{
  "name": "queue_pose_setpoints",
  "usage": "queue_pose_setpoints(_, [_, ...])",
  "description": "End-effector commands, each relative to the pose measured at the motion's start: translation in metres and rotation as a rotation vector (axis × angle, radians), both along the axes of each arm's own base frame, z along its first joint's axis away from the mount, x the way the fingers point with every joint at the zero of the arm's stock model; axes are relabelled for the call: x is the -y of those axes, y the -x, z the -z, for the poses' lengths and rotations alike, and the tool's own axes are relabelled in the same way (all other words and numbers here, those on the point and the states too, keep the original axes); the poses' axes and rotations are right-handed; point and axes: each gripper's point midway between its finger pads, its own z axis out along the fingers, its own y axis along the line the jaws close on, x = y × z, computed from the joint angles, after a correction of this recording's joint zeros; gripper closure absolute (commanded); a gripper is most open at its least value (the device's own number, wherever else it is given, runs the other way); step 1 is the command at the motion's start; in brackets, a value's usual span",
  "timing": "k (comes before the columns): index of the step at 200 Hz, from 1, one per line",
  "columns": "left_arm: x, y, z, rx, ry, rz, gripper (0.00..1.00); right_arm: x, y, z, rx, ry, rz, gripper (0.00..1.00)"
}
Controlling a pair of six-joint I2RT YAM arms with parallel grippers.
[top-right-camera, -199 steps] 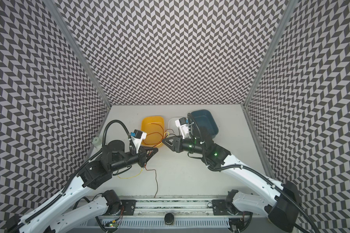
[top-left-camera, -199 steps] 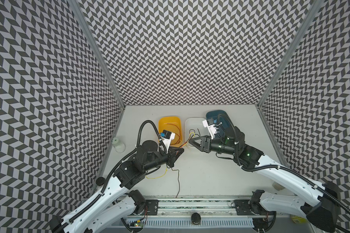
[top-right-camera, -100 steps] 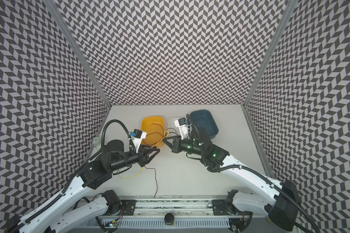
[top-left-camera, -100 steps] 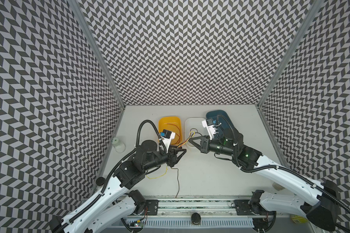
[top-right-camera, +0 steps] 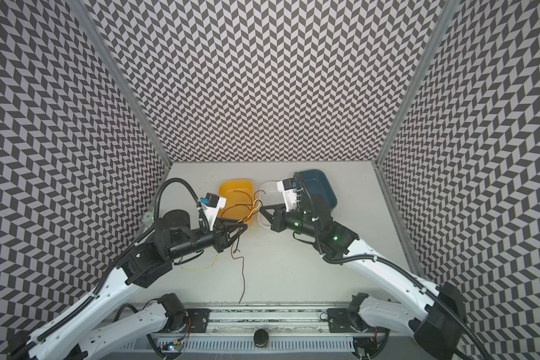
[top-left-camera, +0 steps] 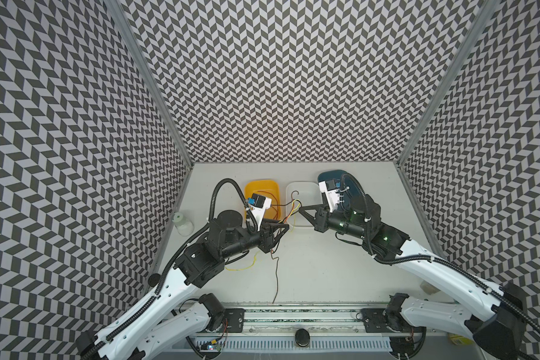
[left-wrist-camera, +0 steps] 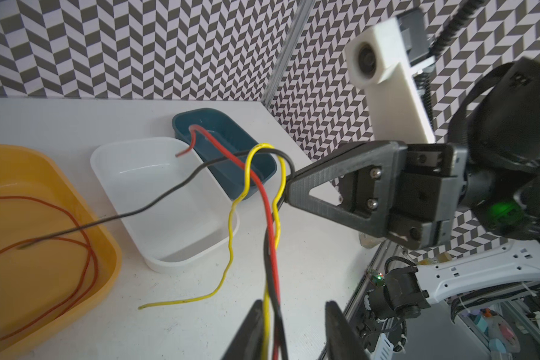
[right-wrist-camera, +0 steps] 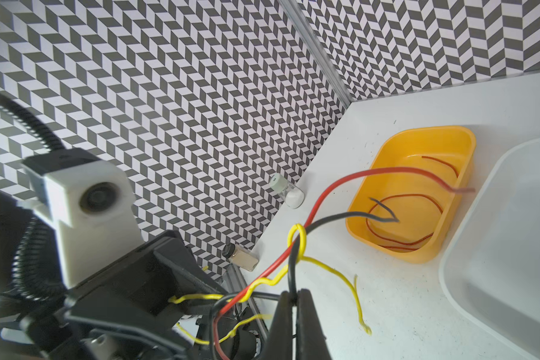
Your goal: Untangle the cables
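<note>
A knot of cables hangs between my two grippers above the table, in front of the trays. My right gripper [right-wrist-camera: 293, 294] is shut on the black cable [right-wrist-camera: 331, 218], just below where the yellow cable [right-wrist-camera: 298, 232] loops round it. The red cable [left-wrist-camera: 262, 193] runs alongside, its free end in the air. My left gripper [left-wrist-camera: 293, 304] is open; the yellow, red and black strands pass between its fingers, close to one finger [left-wrist-camera: 253, 314]. In both top views the left gripper [top-left-camera: 286, 229] and right gripper [top-left-camera: 300, 209] face each other closely.
An orange tray [top-left-camera: 256, 190] holding a thin red-brown cable [left-wrist-camera: 88, 249], a white tray [top-left-camera: 306, 187] and a blue tray [top-left-camera: 331, 176] stand in a row at the back. A vial [top-left-camera: 181, 223] stands by the left wall. Loose cable ends trail to the table's front edge [top-left-camera: 276, 280].
My right gripper has closed on the black cable. My left gripper has gone from shut to open, letting its grip on the strands go. Both arms have barely shifted.
</note>
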Motion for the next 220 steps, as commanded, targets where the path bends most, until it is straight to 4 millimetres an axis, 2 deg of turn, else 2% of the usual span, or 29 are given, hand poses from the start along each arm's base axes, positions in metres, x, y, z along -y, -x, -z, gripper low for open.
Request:
queue_pose_setpoints(1, [0.003,-0.001,-0.016,0.027,0.020,0.014,0.80,0.009,0.001,-0.020,0.061,-0.021,0.016,1.00])
queue_pose_setpoints(14, [0.003,-0.003,-0.017,0.026,0.018,0.009,0.88,0.008,0.004,-0.018,0.061,-0.011,-0.006,1.00])
queue_pose_setpoints(25, [0.004,-0.006,-0.018,0.025,0.017,0.004,1.00,0.008,0.005,-0.017,0.057,0.004,-0.014,1.00])
queue_pose_setpoints(43, [0.004,-0.008,-0.020,0.027,0.015,0.001,1.00,0.016,0.004,-0.015,0.057,0.019,0.019,1.00])
queue_pose_setpoints(120, [-0.013,-0.016,-0.011,0.032,-0.051,-0.061,1.00,0.091,-0.022,-0.021,0.043,0.049,0.241,1.00])
queue_pose_setpoints(148, [-0.008,-0.011,-0.006,0.013,-0.068,-0.013,1.00,0.108,-0.031,-0.023,0.022,0.034,0.280,1.00])
queue_pose_setpoints(166, [-0.003,-0.010,-0.005,-0.003,-0.058,0.015,1.00,0.095,-0.023,-0.034,0.050,0.000,0.180,1.00])
queue_pose_setpoints(184, [0.002,-0.008,-0.007,-0.012,-0.032,0.037,1.00,0.068,-0.005,-0.043,0.055,-0.075,-0.016,0.86])
queue_pose_setpoints(203, [0.006,-0.008,-0.010,-0.021,-0.006,0.051,1.00,0.047,0.009,-0.046,0.028,-0.107,-0.141,0.71])
queue_pose_setpoints(220, [0.009,-0.010,-0.011,-0.028,0.007,0.055,1.00,0.032,0.023,-0.047,0.039,-0.086,-0.168,0.66])
